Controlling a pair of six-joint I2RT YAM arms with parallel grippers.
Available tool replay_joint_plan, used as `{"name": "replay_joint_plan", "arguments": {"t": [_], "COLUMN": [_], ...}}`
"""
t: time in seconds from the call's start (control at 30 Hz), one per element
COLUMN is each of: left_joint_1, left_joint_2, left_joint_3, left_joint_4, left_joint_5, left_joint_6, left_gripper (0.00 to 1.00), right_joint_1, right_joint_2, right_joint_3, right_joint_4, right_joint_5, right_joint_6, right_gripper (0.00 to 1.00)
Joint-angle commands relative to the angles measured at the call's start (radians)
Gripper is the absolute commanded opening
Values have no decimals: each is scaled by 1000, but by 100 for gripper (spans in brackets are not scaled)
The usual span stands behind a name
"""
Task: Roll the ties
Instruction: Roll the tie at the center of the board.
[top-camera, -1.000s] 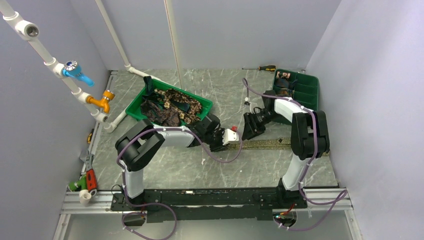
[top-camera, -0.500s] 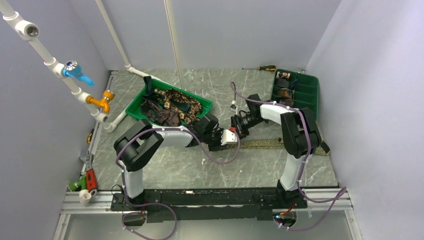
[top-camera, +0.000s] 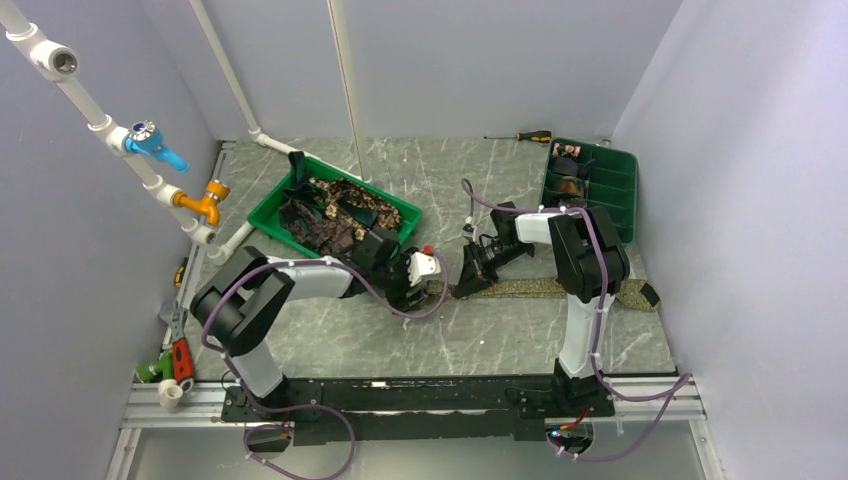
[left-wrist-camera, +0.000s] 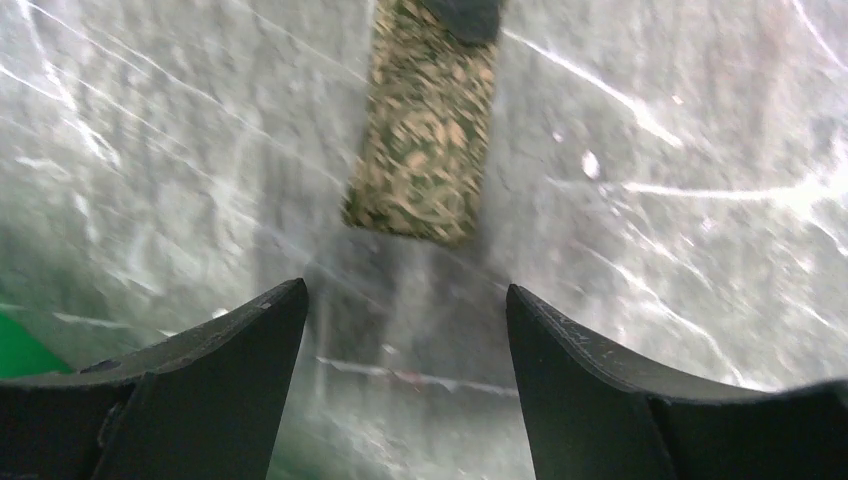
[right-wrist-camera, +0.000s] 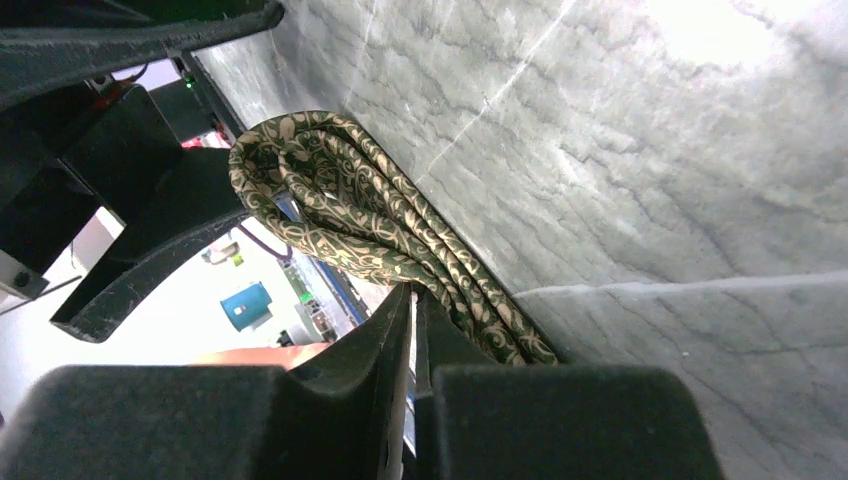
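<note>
From above, the tie (top-camera: 560, 288) is lying flat as a long olive-tan speckled strip on the grey table (top-camera: 330, 330). It is starting just right of the near corner of the big green tray (top-camera: 270, 205) and stretching away from the tray to the right. A heap of ties (top-camera: 335, 215) is filling that tray. The left gripper (top-camera: 432, 283) is hovering just off the tray's near-right corner, at the strip's closest end. The right gripper (top-camera: 466, 288) is tipping down onto the strip a touch farther from the tray.

Over to the left wrist now. The left gripper (left-wrist-camera: 405, 300) is standing wide open with nothing between its two black fingers (left-wrist-camera: 200, 390). The blunt end of the tie (left-wrist-camera: 425, 140) is lying on the table (left-wrist-camera: 700, 150) just beyond the fingertips, clear of both.

And the right wrist. The right gripper (right-wrist-camera: 412, 300) is showing its jaws drawn almost together, only a sliver of gap between them. The tie (right-wrist-camera: 340, 190) is bulging out past the tips in a doubled-over loop against the table (right-wrist-camera: 650, 150). It seems to be nipped at the fingertips, though the fingers are hiding the actual contact.
</note>
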Motion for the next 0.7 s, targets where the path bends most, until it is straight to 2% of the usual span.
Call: {"name": "replay_joint_plan", "arguments": {"t": [0.0, 0.27, 0.4, 0.53, 0.67], "left_joint_1": [5, -4, -13, -25, -45], "left_joint_2": [-78, -12, 21, 29, 19], "left_joint_3": [-69, -19, 15, 40, 53], "left_joint_4": [20, 84, 102, 98, 95], "left_joint_5": [32, 8, 10, 51, 116], "left_joint_6": [20, 34, 73, 109, 132], "left_gripper": [78, 81, 78, 71, 52], "right_joint_1": [3, 6, 5, 7, 5], "right_joint_2": [41, 38, 47, 53, 63], "right_joint_3": [-11, 5, 9, 16, 23], "right_joint_4": [32, 22, 18, 15, 11], "right_joint_5": [177, 174, 185, 190, 190], "right_joint_6": [-30, -37, -42, -42, -42], "right_gripper": [8, 7, 6, 4, 4]}}
